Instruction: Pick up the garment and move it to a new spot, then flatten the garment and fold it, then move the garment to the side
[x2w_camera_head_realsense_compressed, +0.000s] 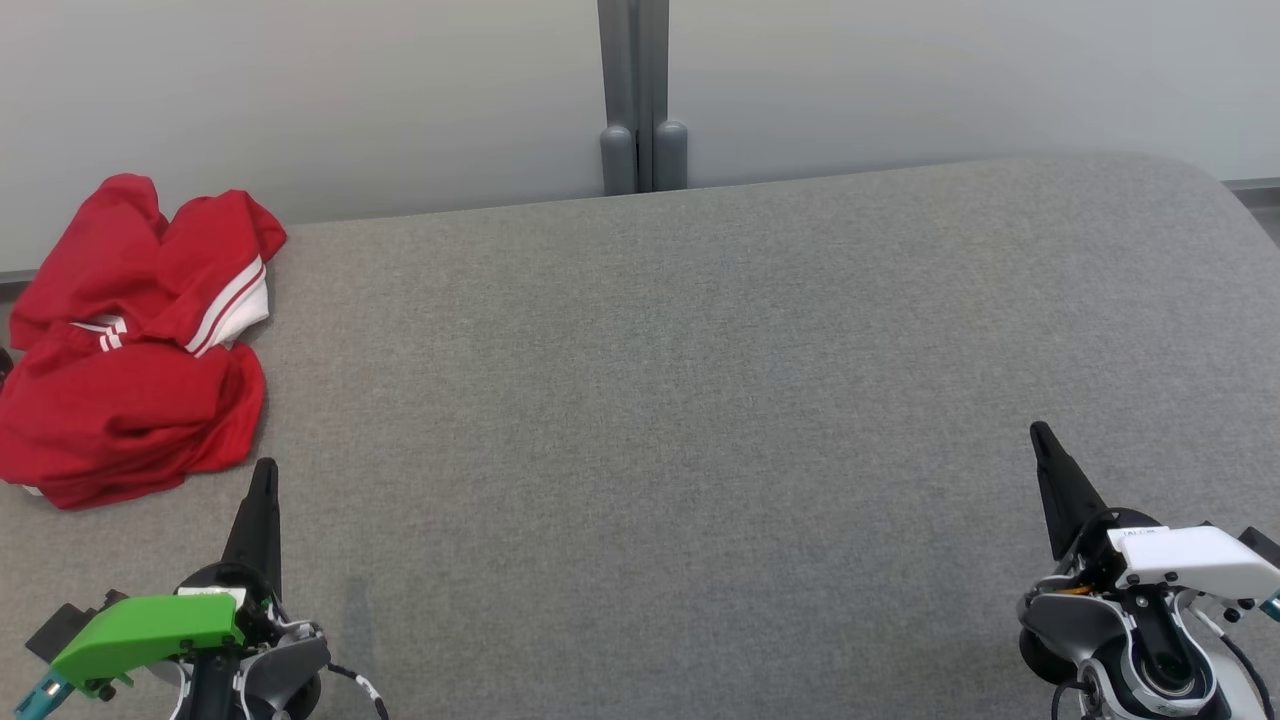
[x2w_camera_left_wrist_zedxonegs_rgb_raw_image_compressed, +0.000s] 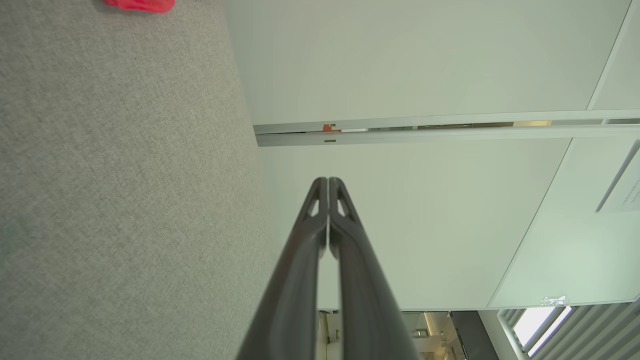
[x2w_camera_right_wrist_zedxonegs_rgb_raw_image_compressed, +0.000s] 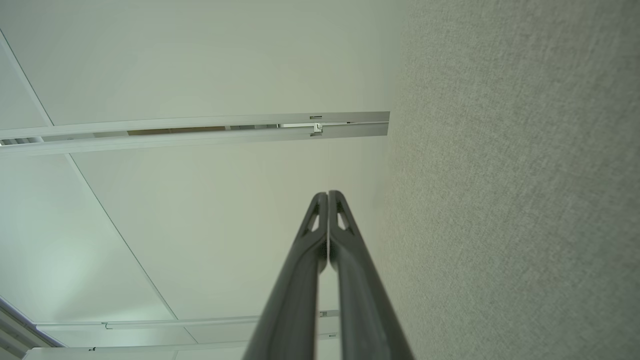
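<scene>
The garment (x2w_camera_head_realsense_compressed: 130, 335) is a red piece with white stripes, lying crumpled at the far left of the grey fabric surface (x2w_camera_head_realsense_compressed: 660, 400). A sliver of the garment (x2w_camera_left_wrist_zedxonegs_rgb_raw_image_compressed: 140, 4) shows at the top edge of the left wrist view. My left gripper (x2w_camera_head_realsense_compressed: 265, 472) is at the lower left, shut and empty, its tip just right of and below the garment's near edge. At the lower right my right gripper (x2w_camera_head_realsense_compressed: 1040, 435) is shut and empty, far from the garment. Both wrist views show fingertips pressed together: left gripper (x2w_camera_left_wrist_zedxonegs_rgb_raw_image_compressed: 328, 181), right gripper (x2w_camera_right_wrist_zedxonegs_rgb_raw_image_compressed: 328, 194).
A pale wall (x2w_camera_head_realsense_compressed: 900, 80) runs behind the grey surface, with a grey vertical post (x2w_camera_head_realsense_compressed: 640, 100) at its middle. The surface curves away at the back right corner (x2w_camera_head_realsense_compressed: 1210, 190).
</scene>
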